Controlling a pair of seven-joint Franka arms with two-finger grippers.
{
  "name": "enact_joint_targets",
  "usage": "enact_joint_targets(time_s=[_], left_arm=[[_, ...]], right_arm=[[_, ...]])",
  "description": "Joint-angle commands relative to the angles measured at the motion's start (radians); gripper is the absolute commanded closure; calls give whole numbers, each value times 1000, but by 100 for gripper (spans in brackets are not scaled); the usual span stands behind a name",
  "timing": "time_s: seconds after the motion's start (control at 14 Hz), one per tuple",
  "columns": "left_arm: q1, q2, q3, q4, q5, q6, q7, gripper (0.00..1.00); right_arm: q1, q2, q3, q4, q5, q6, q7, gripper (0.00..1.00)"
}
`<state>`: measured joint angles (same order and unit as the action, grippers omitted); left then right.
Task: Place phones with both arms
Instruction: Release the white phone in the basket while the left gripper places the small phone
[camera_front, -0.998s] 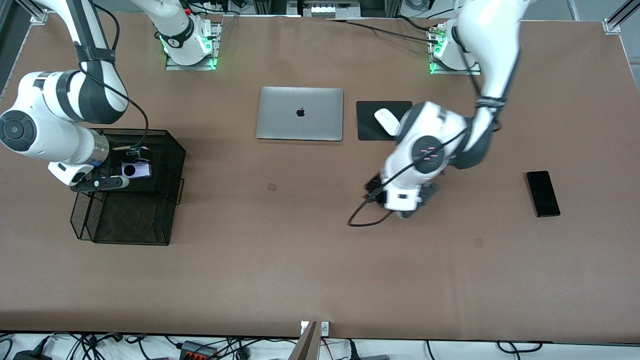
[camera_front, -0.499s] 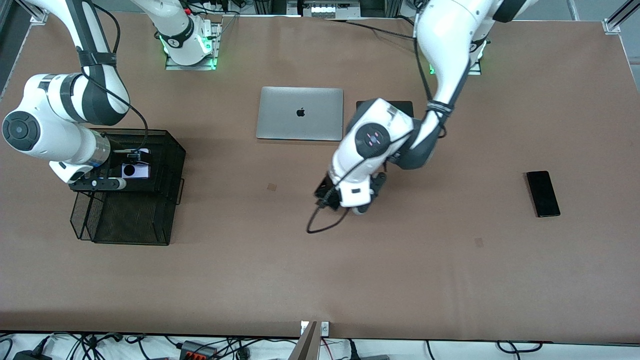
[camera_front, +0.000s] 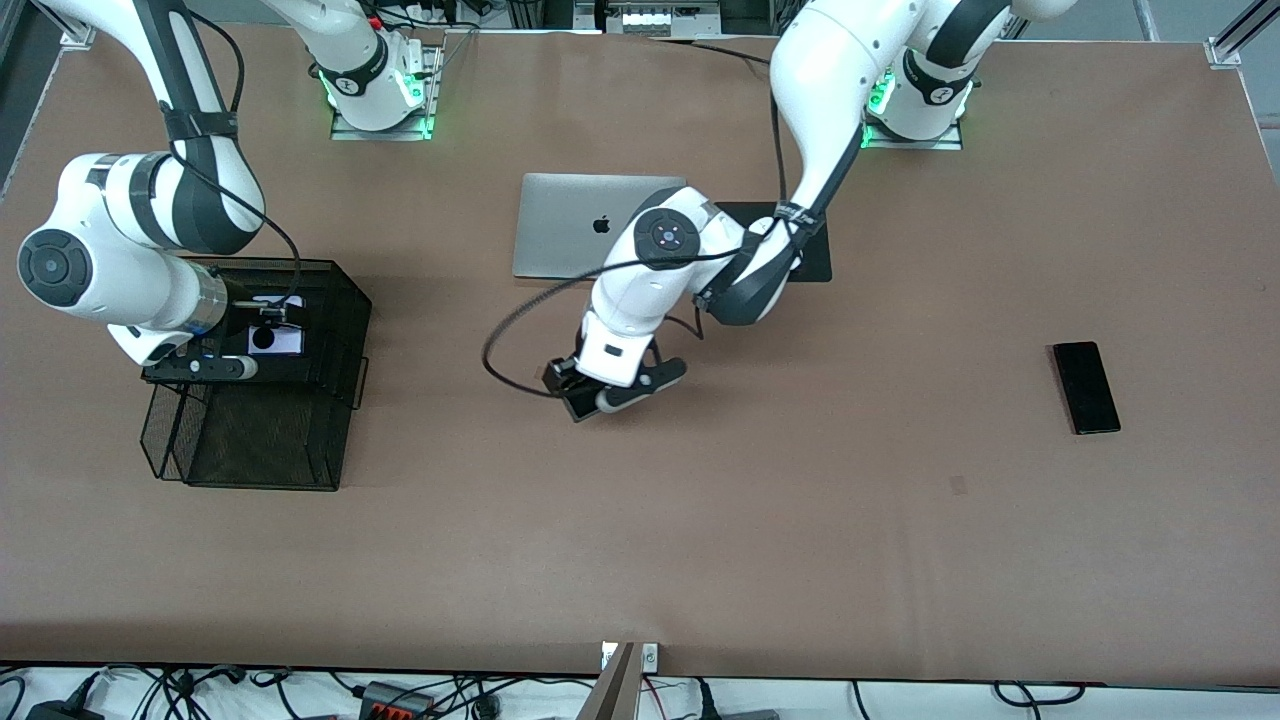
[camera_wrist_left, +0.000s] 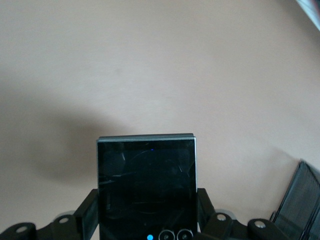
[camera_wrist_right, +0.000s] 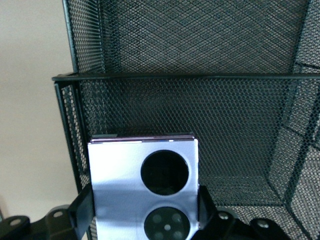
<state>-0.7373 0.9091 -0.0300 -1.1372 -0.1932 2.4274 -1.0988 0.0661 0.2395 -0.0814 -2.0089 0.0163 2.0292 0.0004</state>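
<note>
Phones both pinched: lilac phone (camera_wrist_right: 144, 187) in right gripper (camera_front: 262, 330) over mesh basket (camera_front: 345, 330), black phone (camera_wrist_left: 146, 187) in left gripper (camera_front: 592, 392) mid-table, liable to clip basket rim or slip.

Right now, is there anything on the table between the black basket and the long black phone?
Front view: only bare table there, but the left gripper hangs over that stretch, holding the small black phone, between mesh basket and long phone.

This is looking like a robotics lab: two large white robot arms (camera_front: 640, 290) are standing bolted on metal base plates with glowing green lights (camera_front: 380, 110) along a wide brown-covered table (camera_front: 700, 540). Loose black cables and power strips (camera_front: 390, 695) are trailing on the floor below the table's nearer edge, while aluminium frame rails (camera_front: 1240, 35) are bracketing its corners.
</note>
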Motion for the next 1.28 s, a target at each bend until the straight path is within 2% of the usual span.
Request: enact_joint_targets(time_s=[0.0, 0.14, 0.21, 0.29, 0.36, 0.5, 0.71, 1.0, 1.07, 1.21], left_arm=[[-27, 65, 18, 54, 75, 56, 176, 67], [-39, 92, 18, 51, 161, 82, 285, 65], [-42, 96, 18, 44, 182, 85, 292, 65], [-48, 109, 18, 50, 195, 87, 295, 65], [-60, 119, 18, 51, 204, 85, 301, 65], [-76, 122, 18, 47, 209, 84, 312, 63], [-91, 135, 18, 42, 209, 76, 306, 63], [-97, 175, 25, 50, 231, 78, 306, 59], [-99, 177, 27, 50, 244, 78, 306, 52], [-99, 180, 27, 48, 247, 79, 309, 24]], right_arm=[[-12, 6, 6, -11, -15, 22, 18, 71], [-14, 20, 6, -10, -15, 26, 21, 71], [-19, 20, 6, -10, -15, 29, 23, 68], [-16, 20, 6, -4, -13, 29, 27, 22], [-14, 17, 8, 11, -15, 20, 45, 0], [-8, -5, 8, 59, -15, -24, 44, 0], [-6, -2, 12, 211, -13, -171, 55, 0], [30, 24, 20, 344, -7, -188, 38, 0], [41, 44, 20, 364, -7, -185, 36, 0], [73, 67, 20, 386, -10, -178, 55, 0]])
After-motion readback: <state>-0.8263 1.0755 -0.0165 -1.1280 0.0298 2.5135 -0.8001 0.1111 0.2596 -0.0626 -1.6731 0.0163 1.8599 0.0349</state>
